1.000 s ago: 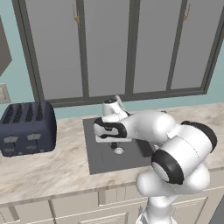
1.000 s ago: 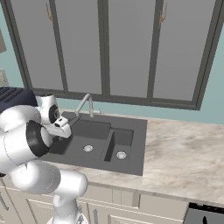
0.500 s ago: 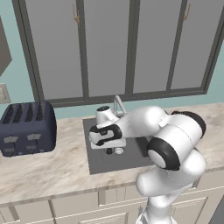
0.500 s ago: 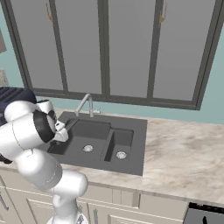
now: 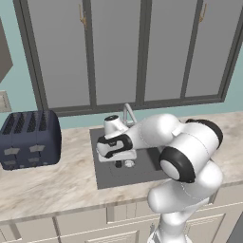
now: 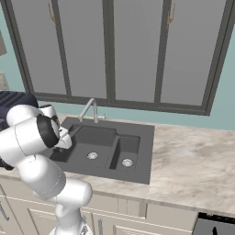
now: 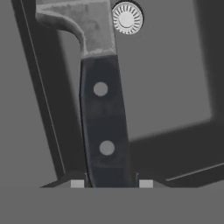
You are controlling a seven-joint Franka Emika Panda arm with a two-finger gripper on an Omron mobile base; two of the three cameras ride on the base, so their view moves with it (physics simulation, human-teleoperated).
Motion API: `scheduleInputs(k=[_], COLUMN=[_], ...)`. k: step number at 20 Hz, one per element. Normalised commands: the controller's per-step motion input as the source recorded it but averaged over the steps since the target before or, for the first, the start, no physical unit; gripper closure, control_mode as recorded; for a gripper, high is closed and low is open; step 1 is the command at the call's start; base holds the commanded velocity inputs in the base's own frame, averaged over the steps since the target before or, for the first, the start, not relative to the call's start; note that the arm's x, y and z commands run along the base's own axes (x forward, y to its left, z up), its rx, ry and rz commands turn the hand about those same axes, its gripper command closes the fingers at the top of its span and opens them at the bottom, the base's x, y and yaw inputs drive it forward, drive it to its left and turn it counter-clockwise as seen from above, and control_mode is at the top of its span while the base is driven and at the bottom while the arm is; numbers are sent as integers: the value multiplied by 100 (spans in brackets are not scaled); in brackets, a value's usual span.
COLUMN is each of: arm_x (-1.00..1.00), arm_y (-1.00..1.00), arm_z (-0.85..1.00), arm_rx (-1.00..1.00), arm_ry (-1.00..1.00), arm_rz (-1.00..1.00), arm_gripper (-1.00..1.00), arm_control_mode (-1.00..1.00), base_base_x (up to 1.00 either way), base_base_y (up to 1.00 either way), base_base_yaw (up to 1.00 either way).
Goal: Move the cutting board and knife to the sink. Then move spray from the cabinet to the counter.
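We find a dark toaster (image 5: 29,138) at the left on the counter (image 5: 42,187). The gripper (image 7: 111,183) is clamped on the knife (image 7: 103,118) by its black handle, above the sink (image 6: 103,148) basin.

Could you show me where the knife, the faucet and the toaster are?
knife (image 7: 105,131): hand view, on its black handle between the two rivets.
faucet (image 6: 88,108): right base view, on the curved silver spout.
toaster (image 5: 29,140): left base view, on its dark front side.
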Motion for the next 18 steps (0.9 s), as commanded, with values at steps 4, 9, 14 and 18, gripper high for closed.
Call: scheduleInputs(k=[4, 9, 14, 18], arm_x=[1, 0, 0, 0], arm_y=[-13, -26, -21, -13], arm_z=[-9, -14, -16, -17], arm_rx=[0, 0, 0, 1], arm_ry=[0, 0, 0, 1], arm_rz=[0, -3, -6, -8], arm_gripper=[100, 100, 100, 100], arm_control_mode=[-100, -100, -100, -100], base_base_x=[0, 0, 0, 0], base_base_y=[0, 0, 0, 0], base_base_yaw=[0, 0, 0, 0])
